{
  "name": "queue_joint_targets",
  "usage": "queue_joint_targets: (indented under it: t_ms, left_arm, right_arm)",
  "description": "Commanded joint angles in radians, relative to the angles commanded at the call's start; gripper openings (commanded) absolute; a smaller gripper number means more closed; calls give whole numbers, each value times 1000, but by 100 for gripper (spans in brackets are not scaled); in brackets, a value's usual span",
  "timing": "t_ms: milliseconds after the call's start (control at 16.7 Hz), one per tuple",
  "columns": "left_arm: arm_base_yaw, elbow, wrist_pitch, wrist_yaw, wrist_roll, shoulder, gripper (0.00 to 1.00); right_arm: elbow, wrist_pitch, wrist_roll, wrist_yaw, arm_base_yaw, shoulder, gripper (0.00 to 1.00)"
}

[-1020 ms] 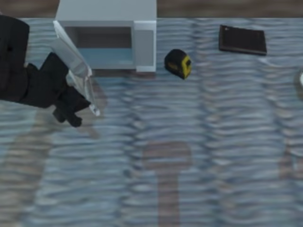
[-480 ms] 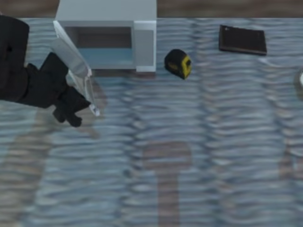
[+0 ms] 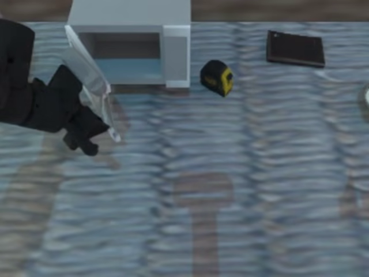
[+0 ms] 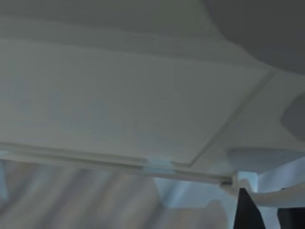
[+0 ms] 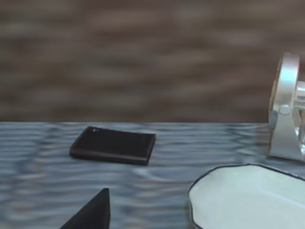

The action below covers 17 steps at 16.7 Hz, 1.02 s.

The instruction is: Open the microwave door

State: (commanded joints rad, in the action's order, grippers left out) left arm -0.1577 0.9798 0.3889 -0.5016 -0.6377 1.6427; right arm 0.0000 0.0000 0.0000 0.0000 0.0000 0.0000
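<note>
White microwave door (image 3: 89,81) is swinging wide toward seven o'clock, left hand (image 3: 86,134) at its free edge; grip state is hiding from view.

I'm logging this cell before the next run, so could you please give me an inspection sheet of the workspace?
Surface: table, blue-grey wavy pattern.
Job's things: microwave at far left; microwave door swung wide open, pale blue floor showing.
Clutter: tape measure, dark book, white dish, silver stand.
Grippers: left gripper at the door's free edge; right arm out of top view.
Cables: nothing seen.
Surroundings: brown wall.
</note>
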Motion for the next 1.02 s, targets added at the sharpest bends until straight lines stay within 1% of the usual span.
queue_joint_targets:
  t_ms: [300, 1020]
  left_arm:
    - [39, 25, 46, -42, -95, 6, 0]
    - [42, 24, 51, -45, -100, 9, 0]
  right_arm:
    - [0, 0, 0, 0, 0, 0, 100]
    - [0, 0, 0, 0, 0, 0, 100]
